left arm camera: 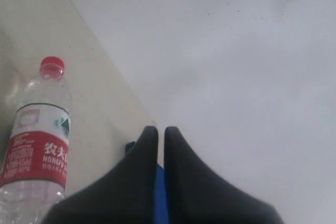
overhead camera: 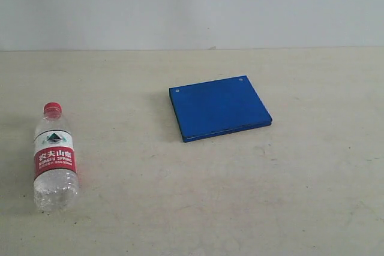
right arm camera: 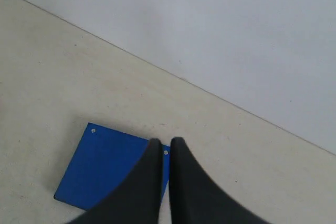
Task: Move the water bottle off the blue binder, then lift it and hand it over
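Observation:
The water bottle (overhead camera: 54, 157) stands upright on the table at the left, well apart from the blue binder (overhead camera: 219, 107), which lies flat near the middle with nothing on it. No arm shows in the exterior view. In the left wrist view the bottle (left arm camera: 38, 145) is beside my left gripper (left arm camera: 157, 131), whose jaws are shut with nothing between them; a sliver of the binder (left arm camera: 160, 198) shows behind the fingers. In the right wrist view my right gripper (right arm camera: 164, 142) is shut and empty, above the binder (right arm camera: 105, 166) near its riveted edge.
The beige table (overhead camera: 240, 196) runs back to a plain white wall (overhead camera: 192, 4). Nothing else stands on it.

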{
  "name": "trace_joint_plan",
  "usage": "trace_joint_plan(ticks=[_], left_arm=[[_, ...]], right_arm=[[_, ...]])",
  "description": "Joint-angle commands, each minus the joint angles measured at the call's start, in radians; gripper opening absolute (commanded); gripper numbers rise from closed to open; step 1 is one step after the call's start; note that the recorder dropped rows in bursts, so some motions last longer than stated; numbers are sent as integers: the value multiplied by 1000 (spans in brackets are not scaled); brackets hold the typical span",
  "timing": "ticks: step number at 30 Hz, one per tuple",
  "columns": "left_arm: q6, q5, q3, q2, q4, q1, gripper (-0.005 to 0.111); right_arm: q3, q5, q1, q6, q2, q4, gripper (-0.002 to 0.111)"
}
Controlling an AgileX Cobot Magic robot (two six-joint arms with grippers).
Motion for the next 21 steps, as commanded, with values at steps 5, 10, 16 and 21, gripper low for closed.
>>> trace_joint_plan(ticks=[5, 10, 16, 21], left_arm=[[229, 122, -161, 196, 185, -6, 4], [296, 51, -362, 629, 252, -6, 4], [298, -96, -577, 1160, 348, -6, 6], [305, -60, -784, 1480, 373, -6, 35]], right_arm=[[-1, -28, -8, -17, -123, 54, 0], [-1, -183, -8, -55, -287, 87, 0], [-1, -176, -8, -24, -509, -118, 0], [49, -137, -8, 164, -704, -375, 0]])
